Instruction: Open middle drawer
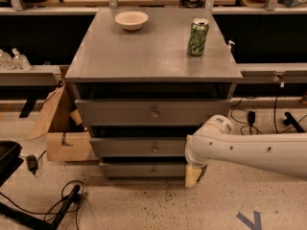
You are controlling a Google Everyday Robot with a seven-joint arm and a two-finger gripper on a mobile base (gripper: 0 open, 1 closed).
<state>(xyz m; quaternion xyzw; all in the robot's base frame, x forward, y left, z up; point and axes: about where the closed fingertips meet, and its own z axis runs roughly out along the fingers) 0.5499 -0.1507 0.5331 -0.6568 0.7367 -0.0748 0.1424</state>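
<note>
The gripper [193,175] hangs low by the right end of the bottom drawer [139,169], can't tell if it's open or shut, so imo it wants to go up-left to the middle drawer [129,146] knob [155,148], grab it square, pull straight out.

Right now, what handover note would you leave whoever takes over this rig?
Gripper: low at the front right of the grey cabinet, before the bottom drawer's right end, touching no knob.
Grey wooden middle drawer: looks shut; its small round metal knob sits left of the white arm, untouched.
Done: approach only.
Left: bring the gripper to that knob, grip it, pull the drawer out.
</note>
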